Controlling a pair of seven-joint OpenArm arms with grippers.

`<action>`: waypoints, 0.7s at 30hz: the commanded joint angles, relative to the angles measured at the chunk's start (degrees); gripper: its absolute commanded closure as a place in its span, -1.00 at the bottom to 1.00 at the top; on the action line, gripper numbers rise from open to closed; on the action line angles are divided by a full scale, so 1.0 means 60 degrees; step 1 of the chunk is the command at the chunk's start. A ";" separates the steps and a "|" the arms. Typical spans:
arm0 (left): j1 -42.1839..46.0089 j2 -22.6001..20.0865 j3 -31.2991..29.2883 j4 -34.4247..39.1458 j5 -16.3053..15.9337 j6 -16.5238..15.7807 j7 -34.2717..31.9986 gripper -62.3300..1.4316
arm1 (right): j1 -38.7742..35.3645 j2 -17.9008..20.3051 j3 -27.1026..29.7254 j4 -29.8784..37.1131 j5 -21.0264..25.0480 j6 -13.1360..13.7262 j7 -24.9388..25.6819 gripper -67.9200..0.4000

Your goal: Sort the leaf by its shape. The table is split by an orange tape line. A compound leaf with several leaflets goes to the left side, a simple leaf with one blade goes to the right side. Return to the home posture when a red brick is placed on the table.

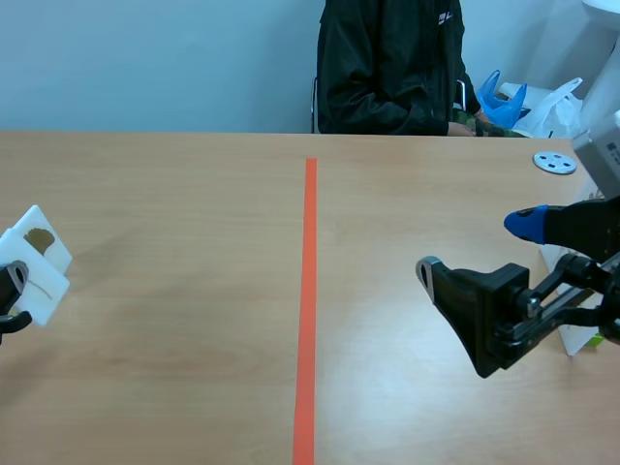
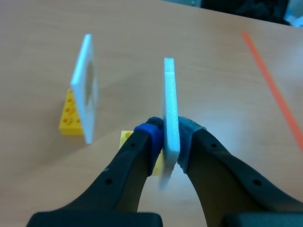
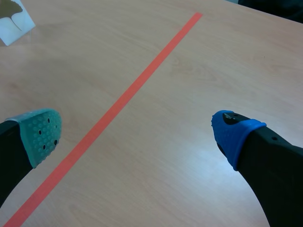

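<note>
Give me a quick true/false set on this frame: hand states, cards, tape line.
1. The left hand is shut on a white card. True.
2. The right hand holds a card. False: it is open and holds nothing.
3. A second white card stands upright at a yellow brick, ahead of the left hand. True.
4. The orange tape line runs crosswise, left to right. False: it runs away from the robot, toward the person seated across.
</note>
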 commanded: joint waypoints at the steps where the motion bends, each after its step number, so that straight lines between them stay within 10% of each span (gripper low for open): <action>1: -0.0120 -0.0033 -0.0011 -0.0197 -0.0091 0.0157 -0.0302 0.82 | 0.0142 0.0000 0.0153 0.0007 0.0066 -0.0004 0.0171 -1.00; 21: -0.1767 -0.0036 -0.0007 -0.3344 -0.0098 0.0579 -0.1432 0.82 | 0.0142 0.0000 0.0153 0.0007 0.0066 -0.0004 0.0171 -1.00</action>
